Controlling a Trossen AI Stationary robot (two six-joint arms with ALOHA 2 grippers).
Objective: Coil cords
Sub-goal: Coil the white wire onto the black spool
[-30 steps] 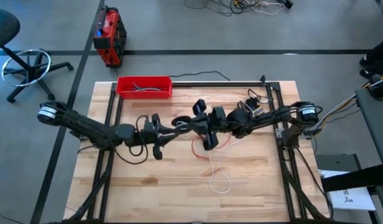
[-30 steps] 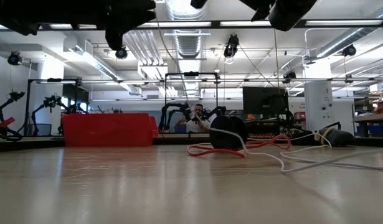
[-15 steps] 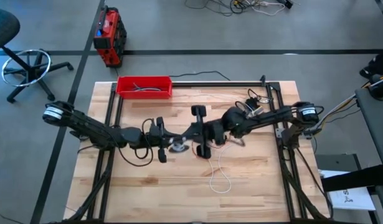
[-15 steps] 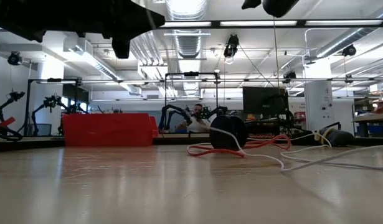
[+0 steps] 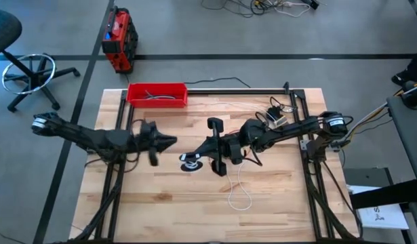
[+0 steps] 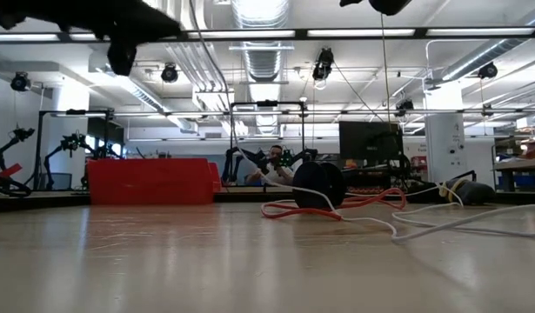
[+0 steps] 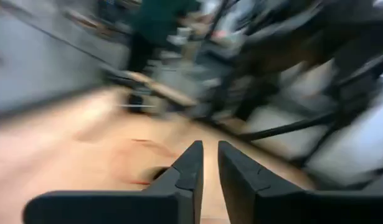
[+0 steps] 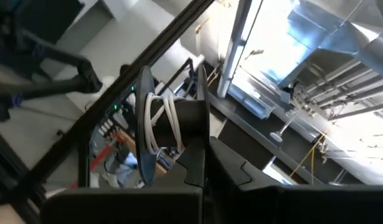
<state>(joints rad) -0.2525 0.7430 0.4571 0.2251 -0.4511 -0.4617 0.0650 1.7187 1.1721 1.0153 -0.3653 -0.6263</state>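
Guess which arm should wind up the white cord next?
Probably the right. The right gripper holds a spool with white cord wrapped on it, above the loose cord on the table. The left gripper is off to the side.

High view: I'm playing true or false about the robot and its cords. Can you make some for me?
1. The red tray sits at the table's far edge. True.
2. The left claw holds the red cord. False: it is empty, off to the left.
3. White cord is wound on the black spool at the right claw. True.
4. The red cord lies in the red tray. False: it lies on the table.
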